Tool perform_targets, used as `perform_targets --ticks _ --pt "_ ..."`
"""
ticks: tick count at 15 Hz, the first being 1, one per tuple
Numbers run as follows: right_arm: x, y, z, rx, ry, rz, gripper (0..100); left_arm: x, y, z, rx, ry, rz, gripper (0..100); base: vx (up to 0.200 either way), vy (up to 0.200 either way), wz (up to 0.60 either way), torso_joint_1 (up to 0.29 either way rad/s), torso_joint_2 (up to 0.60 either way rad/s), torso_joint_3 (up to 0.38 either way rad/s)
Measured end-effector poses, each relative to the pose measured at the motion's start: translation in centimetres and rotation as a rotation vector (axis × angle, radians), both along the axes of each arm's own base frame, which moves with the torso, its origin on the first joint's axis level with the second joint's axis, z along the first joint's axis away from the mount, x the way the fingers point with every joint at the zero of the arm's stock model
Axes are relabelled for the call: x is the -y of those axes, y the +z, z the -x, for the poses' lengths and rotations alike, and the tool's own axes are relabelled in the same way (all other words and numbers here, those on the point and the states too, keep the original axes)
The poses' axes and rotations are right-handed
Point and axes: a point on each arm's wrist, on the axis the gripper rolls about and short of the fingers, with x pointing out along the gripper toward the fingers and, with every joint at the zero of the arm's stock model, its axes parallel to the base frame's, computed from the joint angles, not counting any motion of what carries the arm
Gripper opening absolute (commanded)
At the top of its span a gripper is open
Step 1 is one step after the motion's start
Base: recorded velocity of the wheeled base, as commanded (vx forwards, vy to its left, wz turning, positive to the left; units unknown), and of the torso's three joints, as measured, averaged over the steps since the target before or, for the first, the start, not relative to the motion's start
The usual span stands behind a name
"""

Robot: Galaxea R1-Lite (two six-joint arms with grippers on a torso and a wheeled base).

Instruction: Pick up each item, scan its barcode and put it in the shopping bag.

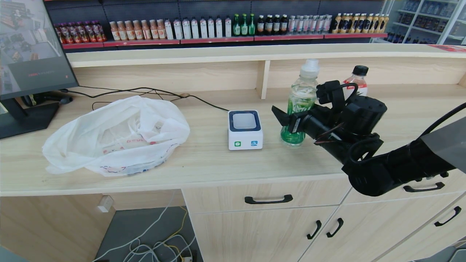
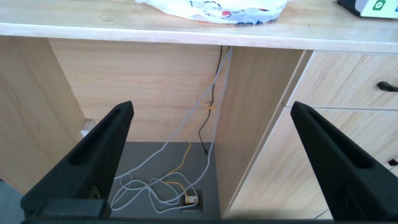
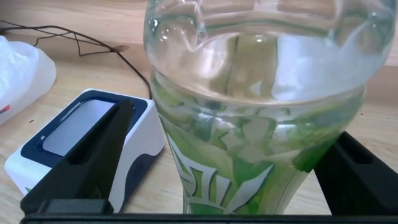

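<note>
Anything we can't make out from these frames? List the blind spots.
- Green bottle barcode: in the head view the right gripper covers the lower label. The right wrist view is too close, with cap and base cut off.
- Second bottle: in the head view its lower half is behind the right arm.
- Shopping bag contents: in the head view crumpled plastic hides the inside. The left wrist view cuts the bag off at the edge.

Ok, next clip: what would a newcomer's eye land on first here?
The right gripper, open, with a finger on either side of the green bottle, which stands upright on the counter. Just left of the bottle sits the white scanner, and farther left lies the crumpled white bag. A black-capped bottle stands behind the arm.
</note>
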Motion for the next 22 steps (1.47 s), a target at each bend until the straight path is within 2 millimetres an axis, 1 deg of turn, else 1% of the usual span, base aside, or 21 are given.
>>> perform_targets --ticks 7,8,17,22 --pt "0.0 -0.1 0.0 -0.004 0.000 -0.003 100 0.0 0.0 0.0 0.000 -0.001 0.000 100 0.000 0.000 0.00 0.000 0.00 0.000" --pt "0.0 -0.1 0.0 -0.004 0.001 -0.003 0 0.0 0.0 0.0 0.000 0.000 0.000 100 0.000 0.000 0.00 0.000 0.00 0.000" --pt "0.1 0.1 0.1 0.006 -0.001 -0.006 0 0.0 0.0 0.0 0.000 -0.001 0.000 100 0.000 0.000 0.00 0.000 0.00 0.000" --pt "0.4 0.2 1.2 -0.008 0.004 0.000 0 0.0 0.0 0.0 0.000 -0.001 0.000 100 0.000 0.000 0.00 0.000 0.00 0.000"
